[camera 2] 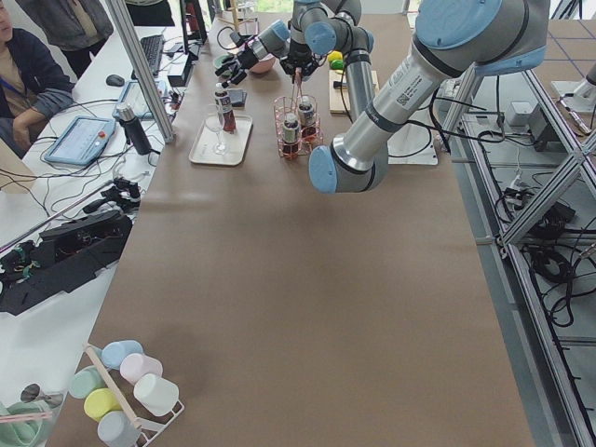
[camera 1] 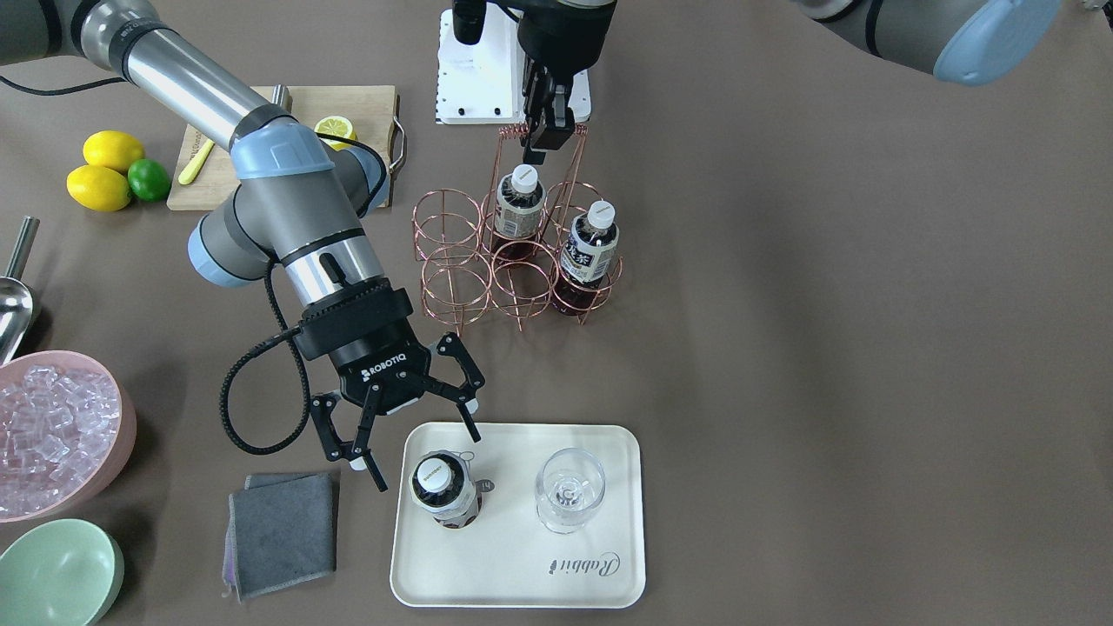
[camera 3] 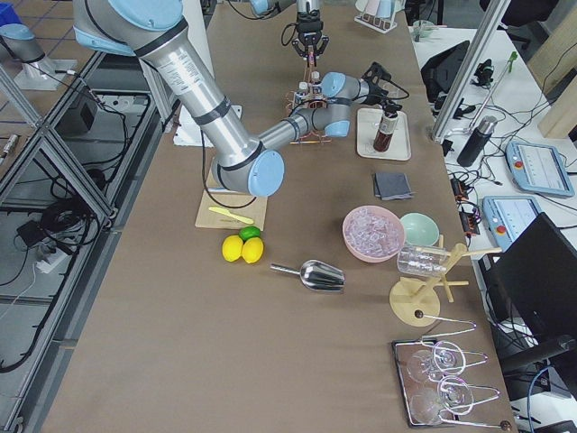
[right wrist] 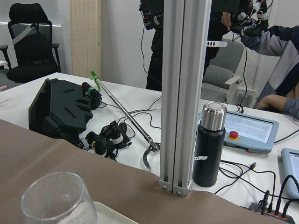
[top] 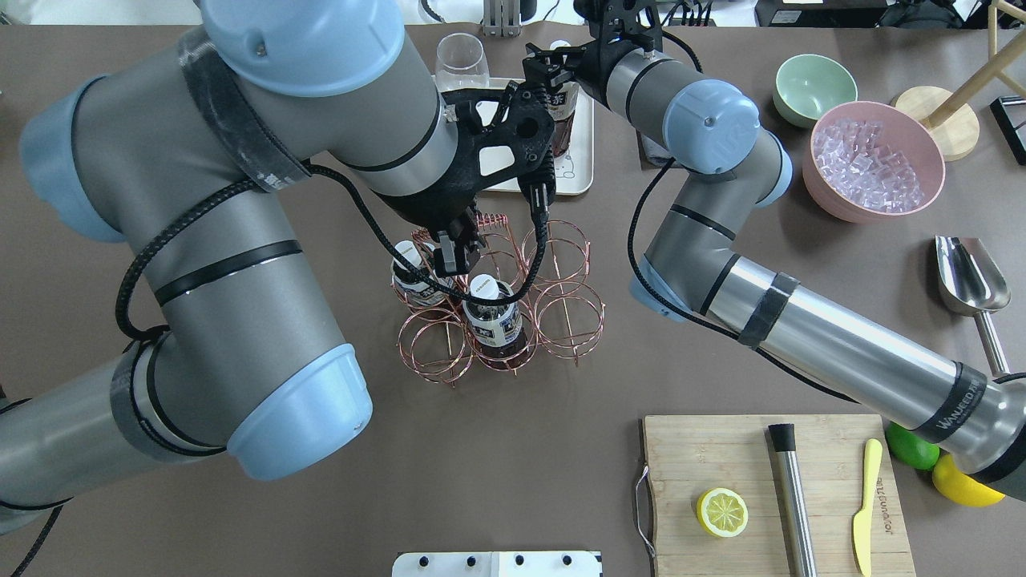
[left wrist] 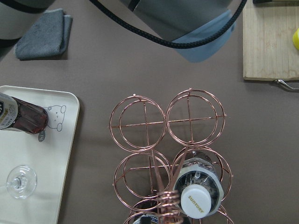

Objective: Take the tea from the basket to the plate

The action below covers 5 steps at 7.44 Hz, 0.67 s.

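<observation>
The tea is in three alike bottles. One (camera 1: 443, 487) stands upright on the plate (camera 1: 522, 574), just under and between the spread fingers of the right hand (camera 1: 424, 459), which is wide open and grips nothing. By the look of it, that bottle is delivered. The other two (camera 1: 520, 204) (camera 1: 591, 248) stand in the basket (camera 1: 489, 261), directly below the left hand (camera 1: 549, 139) and well apart from the right one.

The left hand sits at the coiled top of the basket's tall handle (camera 1: 513, 130), its fingers drawn close together about the wire. It appears to be closed on the handle (probably steadying the rack), though the wrist view shows no fingers to confirm this.

For the next bottle, both stand with their long axis vertical and caps up, so I judge a reach from above or the side is called for. The left hand is the nearer but is occupied. The free right hand would have to travel back from the plate to the basket.

A glass (camera 1: 569, 491) stands on the plate just beside the right hand's bottle.

Legible writing: "ROBOTIQ" on the right hand's body, "Rabbit" in script on the plate, and "SUNTORY" on a white cap (left wrist: 196, 203) beneath the left hand. The label print is too small to read.
</observation>
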Tool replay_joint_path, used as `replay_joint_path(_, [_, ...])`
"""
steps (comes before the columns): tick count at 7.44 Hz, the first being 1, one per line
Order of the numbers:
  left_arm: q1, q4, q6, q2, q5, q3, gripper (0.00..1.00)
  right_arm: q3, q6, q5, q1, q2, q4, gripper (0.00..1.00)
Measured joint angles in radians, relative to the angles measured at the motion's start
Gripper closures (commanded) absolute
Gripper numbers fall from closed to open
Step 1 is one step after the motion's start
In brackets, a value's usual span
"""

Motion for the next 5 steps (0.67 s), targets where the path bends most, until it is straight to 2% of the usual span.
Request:
replay_joint_path(1, [-0.004,0.001,0.0,0.0,0.0,-0.004,1.0,0.11,0.004,0.045,0.019,-0.039,-0.108,0.0])
replay_joint_path(2, [-0.016,0.006,0.002,0.0,-0.002,-0.015,1.0,0.264,0.027,0.094,0.038,-0.097,-0.258,0.0])
replay_joint_path(4, [-0.094,0.034,0.007,0.013,-0.013,-0.052,1.0,0.576,0.081,0.17,0.061,-0.229,-0.551,0.0])
replay_joint_path(5, [-0.146,0.057,0.036,0.028,-0.04,-0.073,1.0,0.688,0.101,0.228,0.085,-0.306,-0.653,0.0])
